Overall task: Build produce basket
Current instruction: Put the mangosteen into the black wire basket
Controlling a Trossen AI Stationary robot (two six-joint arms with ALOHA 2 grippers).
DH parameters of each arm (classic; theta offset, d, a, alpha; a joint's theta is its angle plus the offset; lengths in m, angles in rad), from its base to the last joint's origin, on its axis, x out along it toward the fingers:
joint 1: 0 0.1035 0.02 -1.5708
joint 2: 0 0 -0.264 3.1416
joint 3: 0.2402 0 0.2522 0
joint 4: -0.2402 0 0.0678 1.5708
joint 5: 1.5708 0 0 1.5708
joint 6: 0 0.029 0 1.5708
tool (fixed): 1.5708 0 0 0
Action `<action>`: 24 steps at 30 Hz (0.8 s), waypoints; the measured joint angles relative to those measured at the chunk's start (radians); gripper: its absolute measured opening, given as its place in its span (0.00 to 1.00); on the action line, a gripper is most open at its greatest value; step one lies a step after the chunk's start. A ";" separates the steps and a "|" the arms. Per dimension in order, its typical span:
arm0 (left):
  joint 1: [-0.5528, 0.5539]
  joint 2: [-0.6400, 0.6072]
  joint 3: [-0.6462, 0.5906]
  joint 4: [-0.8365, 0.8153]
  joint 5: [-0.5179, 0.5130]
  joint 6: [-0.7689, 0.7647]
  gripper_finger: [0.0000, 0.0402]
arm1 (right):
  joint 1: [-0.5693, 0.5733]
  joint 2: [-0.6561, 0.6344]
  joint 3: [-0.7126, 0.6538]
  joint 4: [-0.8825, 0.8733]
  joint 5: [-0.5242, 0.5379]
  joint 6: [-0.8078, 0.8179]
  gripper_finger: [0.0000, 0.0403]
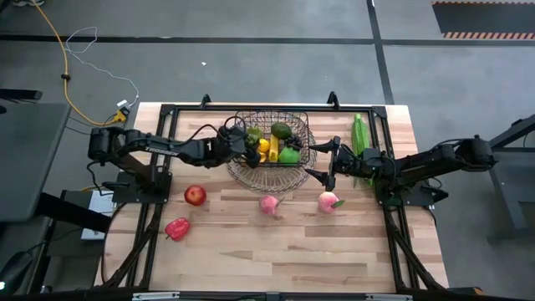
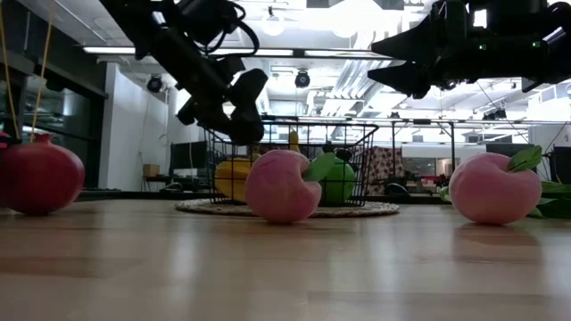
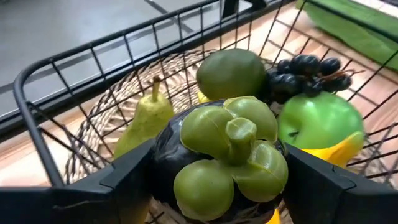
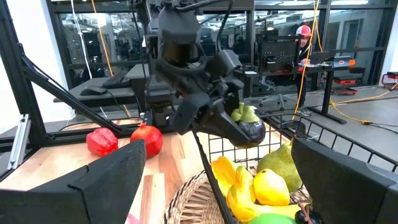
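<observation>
The dark wire basket [image 1: 251, 173] stands at the table's far middle. In it lie a pear [image 3: 148, 118], an avocado [image 3: 230, 71], dark grapes [image 3: 305, 70], a green apple [image 3: 320, 121] and yellow fruit [image 4: 261, 186]. My left gripper [image 1: 244, 139] is over the basket's left rim, shut on a dark round fruit with a green leafy cap [image 3: 227, 155]. My right gripper [image 1: 322, 163] waits open to the right of the basket. Two pink peaches [image 1: 268, 204] [image 1: 328, 201], a pomegranate [image 1: 195, 195] and a red pepper [image 1: 176, 228] rest on the table. My left gripper pinches the dark round fruit by its two opposite sides [image 3: 163, 155] between its two fingers [image 3: 124, 177]. The fingers come from the table's left, slanting down. The fruit [image 4: 245, 129] hangs clear above the basket's inside, its green cap turned back toward the wrist.
A long green husk [image 1: 359, 138] lies right of the basket, beside my right arm. Black frame rails run along the table's left, right and far edges. The nearest part of the wooden table [image 1: 276, 251] is bare wood.
</observation>
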 joint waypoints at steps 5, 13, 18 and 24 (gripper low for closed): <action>-0.001 0.000 0.000 0.057 0.002 0.023 0.69 | 0.000 0.000 0.000 0.000 0.000 0.000 0.97; -0.001 0.000 0.000 0.102 0.000 0.095 0.69 | 0.000 0.000 0.000 0.000 0.000 0.000 0.97; -0.001 0.000 0.000 0.109 0.000 0.103 0.69 | 0.000 0.000 0.000 0.000 0.000 0.000 0.97; -0.001 0.000 0.000 0.109 -0.006 0.133 0.76 | 0.000 0.000 0.000 0.000 0.000 0.000 0.97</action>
